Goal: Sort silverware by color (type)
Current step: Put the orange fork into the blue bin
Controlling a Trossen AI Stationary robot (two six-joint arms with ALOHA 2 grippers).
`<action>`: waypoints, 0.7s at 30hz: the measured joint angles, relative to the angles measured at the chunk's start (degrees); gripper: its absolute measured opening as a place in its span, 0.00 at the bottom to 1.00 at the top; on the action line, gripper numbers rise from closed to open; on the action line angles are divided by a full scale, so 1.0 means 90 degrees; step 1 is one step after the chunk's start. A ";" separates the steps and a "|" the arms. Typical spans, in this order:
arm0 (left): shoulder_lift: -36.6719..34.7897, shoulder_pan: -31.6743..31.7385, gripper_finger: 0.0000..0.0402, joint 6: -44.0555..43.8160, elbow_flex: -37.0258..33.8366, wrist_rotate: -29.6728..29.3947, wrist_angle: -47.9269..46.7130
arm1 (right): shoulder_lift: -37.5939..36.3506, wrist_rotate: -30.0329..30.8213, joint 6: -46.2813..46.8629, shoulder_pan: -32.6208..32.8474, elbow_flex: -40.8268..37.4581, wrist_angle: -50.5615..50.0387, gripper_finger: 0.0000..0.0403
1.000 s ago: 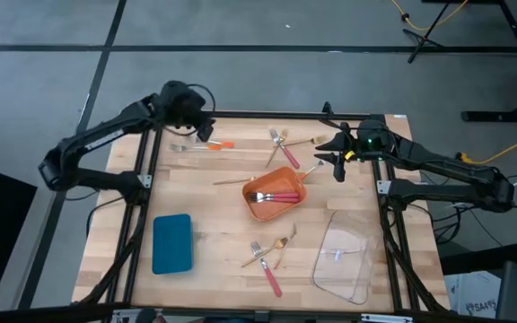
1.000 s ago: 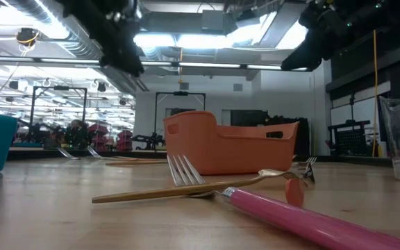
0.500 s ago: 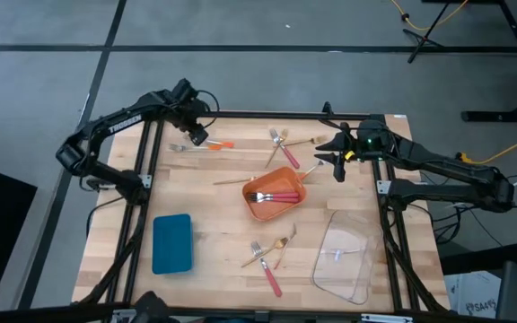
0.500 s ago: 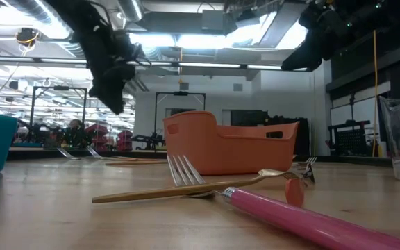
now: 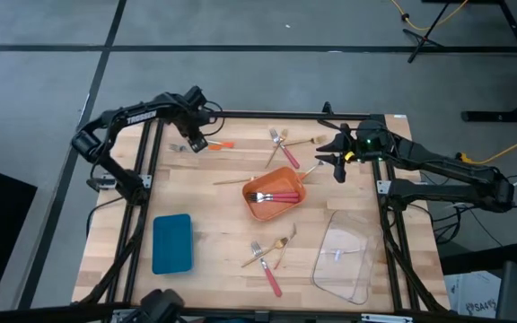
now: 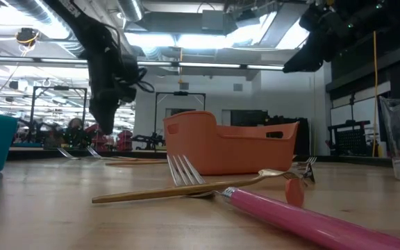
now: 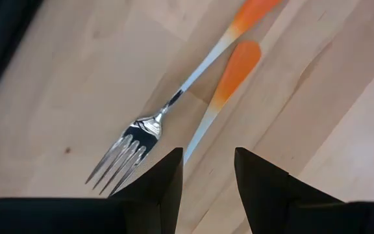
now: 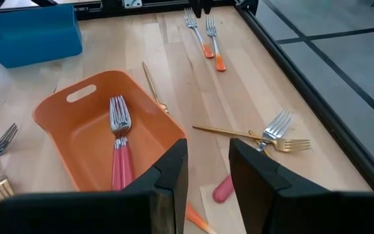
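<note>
Around the orange tray, mid-table, layout is:

- Inside tray: pink-handled forks lying flat, tines toward the tray's left side in the high view. Right wrist view shows them side by side on the tray floor.
- Far-left of tray: two orange-handled forks lying nearly parallel, almost touching. Left gripper hovers right above them, fingers narrowly apart, holding nothing. Left wrist view: fingers still above the nearer fork's stem, not touching it.
- Far side of tray: mixed cluster of forks, at least one pink-handled and one gold, crossed over each other.
- Just left of tray: single gold fork, lying apart from the rest; seen close beside the tray rim in the right wrist view.
- Far-right of tray: right gripper, up off the table, fingers slightly parted, empty. Below it in its wrist view, a gold fork and a silver fork crossed near the table edge.
- Near side of tray: pink-handled fork and gold forks bunched together; same pair fills the low view foreground.
- Near-left of tray: blue tray, well apart.
- Near-right of tray: clear plastic tray.
</note>
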 joint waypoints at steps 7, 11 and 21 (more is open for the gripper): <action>0.0431 -0.0002 0.33 0.0000 0.0000 -0.0165 -0.0179 | 0.0000 0.0000 -0.0001 0.0000 0.0000 -0.0029 0.25; 0.0637 -0.0015 0.33 0.0001 0.0000 -0.0375 -0.0316 | 0.0000 0.0000 -0.0001 0.0000 0.0000 -0.0029 0.25; 0.0720 -0.0066 0.33 0.0271 -0.0166 -0.0770 -0.0318 | 0.0000 0.0002 -0.0001 0.0000 0.0000 -0.0029 0.25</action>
